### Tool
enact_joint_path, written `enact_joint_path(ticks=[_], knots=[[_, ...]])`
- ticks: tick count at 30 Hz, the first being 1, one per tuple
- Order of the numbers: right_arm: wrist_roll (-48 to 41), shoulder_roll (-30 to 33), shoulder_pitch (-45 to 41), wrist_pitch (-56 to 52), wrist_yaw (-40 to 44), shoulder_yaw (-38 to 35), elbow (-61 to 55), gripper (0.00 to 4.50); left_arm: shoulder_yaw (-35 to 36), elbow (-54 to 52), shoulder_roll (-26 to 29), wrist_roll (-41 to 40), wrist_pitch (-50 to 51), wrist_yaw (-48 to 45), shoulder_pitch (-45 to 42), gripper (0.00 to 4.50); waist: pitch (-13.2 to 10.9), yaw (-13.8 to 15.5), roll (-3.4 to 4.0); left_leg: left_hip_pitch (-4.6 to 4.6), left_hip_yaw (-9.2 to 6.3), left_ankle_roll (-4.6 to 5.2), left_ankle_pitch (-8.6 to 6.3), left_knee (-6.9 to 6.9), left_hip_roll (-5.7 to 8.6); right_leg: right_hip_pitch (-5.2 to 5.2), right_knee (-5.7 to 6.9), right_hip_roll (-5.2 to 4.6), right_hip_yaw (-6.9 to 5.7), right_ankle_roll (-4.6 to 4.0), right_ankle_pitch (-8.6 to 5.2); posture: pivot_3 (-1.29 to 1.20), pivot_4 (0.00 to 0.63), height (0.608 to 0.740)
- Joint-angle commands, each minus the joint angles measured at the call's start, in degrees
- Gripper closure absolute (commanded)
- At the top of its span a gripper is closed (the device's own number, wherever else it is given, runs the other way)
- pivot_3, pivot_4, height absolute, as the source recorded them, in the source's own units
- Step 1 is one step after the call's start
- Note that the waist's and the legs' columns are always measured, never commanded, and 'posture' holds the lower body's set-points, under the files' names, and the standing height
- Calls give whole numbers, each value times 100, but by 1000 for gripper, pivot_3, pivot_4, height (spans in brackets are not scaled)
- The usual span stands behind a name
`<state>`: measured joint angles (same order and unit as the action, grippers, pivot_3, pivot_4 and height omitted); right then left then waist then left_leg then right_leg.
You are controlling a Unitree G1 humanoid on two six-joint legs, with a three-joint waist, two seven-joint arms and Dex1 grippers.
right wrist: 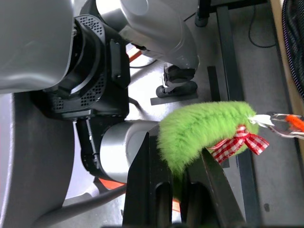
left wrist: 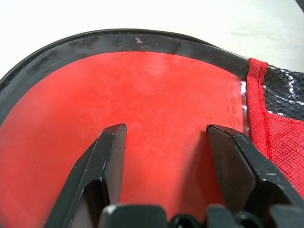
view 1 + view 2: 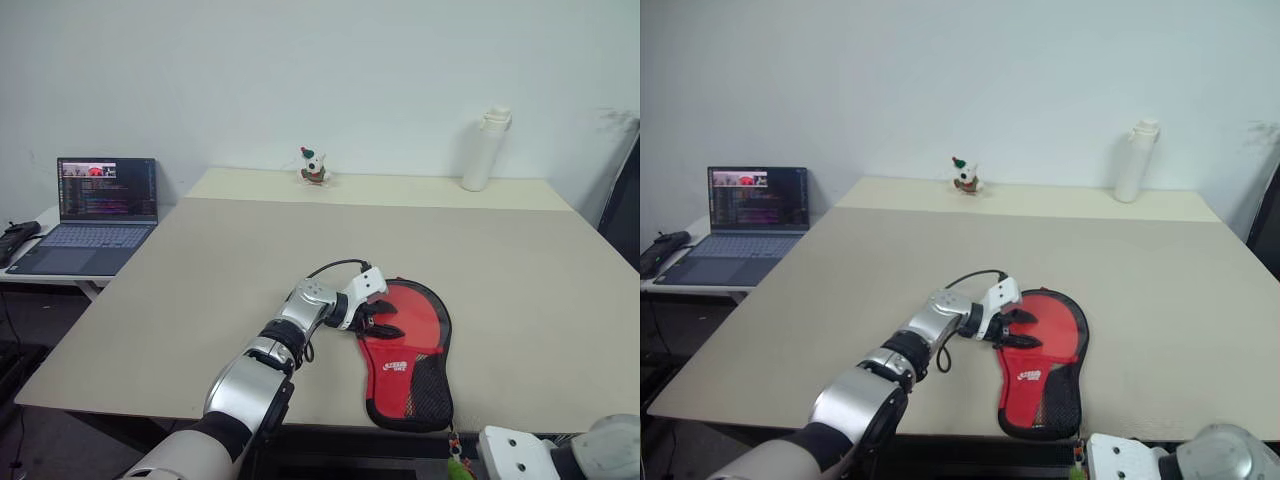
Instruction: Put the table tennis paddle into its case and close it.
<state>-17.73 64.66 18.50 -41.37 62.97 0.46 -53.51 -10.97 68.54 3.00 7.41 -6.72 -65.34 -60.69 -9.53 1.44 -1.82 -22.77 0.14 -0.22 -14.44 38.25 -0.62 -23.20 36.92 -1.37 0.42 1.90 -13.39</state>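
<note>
The left gripper (image 3: 385, 325) has its jaws spread open over the red face of the table tennis paddle (image 2: 156, 104), likely pressing it flat. The paddle lies inside the case (image 3: 425, 400) on the desk (image 3: 200, 260). Below the case's near end, the right gripper (image 1: 183, 178) has its jaws closed on a fuzzy green charm (image 1: 199, 128), probably the zipper pull for closing.

The right gripper (image 1: 183, 178) has its jaws clamped on a fuzzy green charm (image 1: 202, 130) with a red-checked bow (image 1: 240, 141).
</note>
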Motion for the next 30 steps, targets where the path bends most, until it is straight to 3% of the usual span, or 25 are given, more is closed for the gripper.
enact_joint_path(ticks=[1,8,11,16,19,22,27,30], knots=[[-271,39,-295,-210,-37,-54,-12,4239,-113,143,-141,110,85,38,49,1563,0,0,-1,0,-2,0,0,0,0,0,0,0,0,0,0,0,150,740],[-1310,-245,-1193,-1033,-196,-756,328,2064,-45,-13,-207,11,11,48,16,1563,-1,5,-1,-3,-3,0,0,6,1,0,3,-2,0,2,1,0,150,740],[-1906,-368,-1596,-1485,-309,-1302,613,2064,28,-169,-226,-79,-23,121,8,1563,-2,7,-1,-6,-6,0,0,7,2,0,2,-3,0,3,2,0,150,740],[-1664,-637,-2283,-1137,-804,-1355,1540,2064,166,-853,-29,-308,-67,37,142,1563,-9,2,-5,-10,-8,1,0,7,2,-6,1,-6,5,6,5,0,150,740],[-1041,-1310,-2825,127,-1116,-993,2611,2064,437,-2468,651,-770,383,-334,725,1563,-25,-84,-18,-10,-1,1,0,-6,-5,-15,0,0,16,5,5,0,150,740],[-711,-1597,-3392,779,-902,-647,3677,2064,668,-4106,1175,-1261,1179,-434,1372,1563,-35,-212,-7,-6,15,1,1,-18,-17,-36,15,14,42,-4,4,0,150,740],[-167,-1994,-4609,1832,-599,-187,5758,2064,1212,-6512,1905,-1887,2491,130,2648,1563,-47,-310,17,2,12,1,1,-23,-23,-35,22,20,42,-32,17,0,150,740],[13,-2089,-5044,2213,-425,-111,6554,2064,1392,-7335,2142,-2123,3004,468,3270,1563,-49,-303,18,3,14,1,1,-21,-22,-34,22,17,43,-33,17,0,150,740]])
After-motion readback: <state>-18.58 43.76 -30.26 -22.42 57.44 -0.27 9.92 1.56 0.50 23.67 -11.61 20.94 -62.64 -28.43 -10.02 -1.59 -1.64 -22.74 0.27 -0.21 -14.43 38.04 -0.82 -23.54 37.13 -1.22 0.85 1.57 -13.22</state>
